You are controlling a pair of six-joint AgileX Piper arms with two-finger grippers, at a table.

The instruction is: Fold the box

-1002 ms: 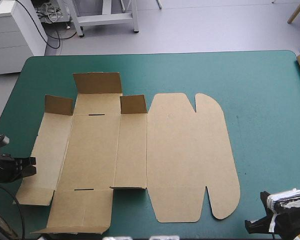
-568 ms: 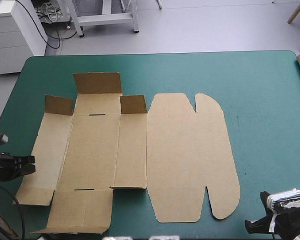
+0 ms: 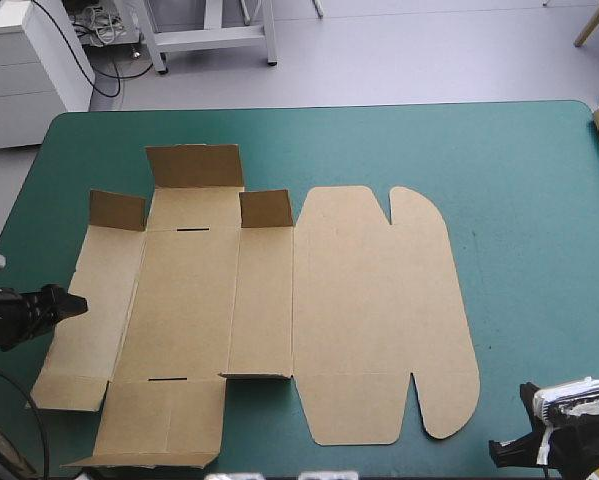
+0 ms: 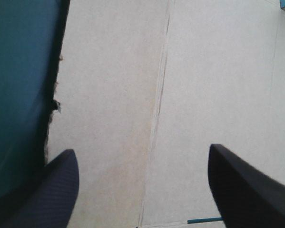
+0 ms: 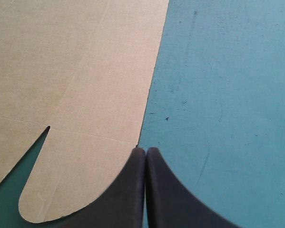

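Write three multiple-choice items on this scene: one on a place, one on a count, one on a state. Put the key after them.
1. Where is the left gripper?
A. at the box's left edge
B. over the rounded lid tabs
C. beyond the table's far edge

2. How many narrow dark slots are cut in the box?
A. none
B. two
C. five

3. How do the right gripper's fingers stand?
A. wide apart
B. shut on the box
C. shut, holding nothing

Key:
1 A: in the left wrist view its open fingers stand over the board, right beside the teal-green cover.
2 B: one slot lies toward the far end, one toward the near end.
3 C: they meet in one pointed arch, and the box lies flat, not between them.
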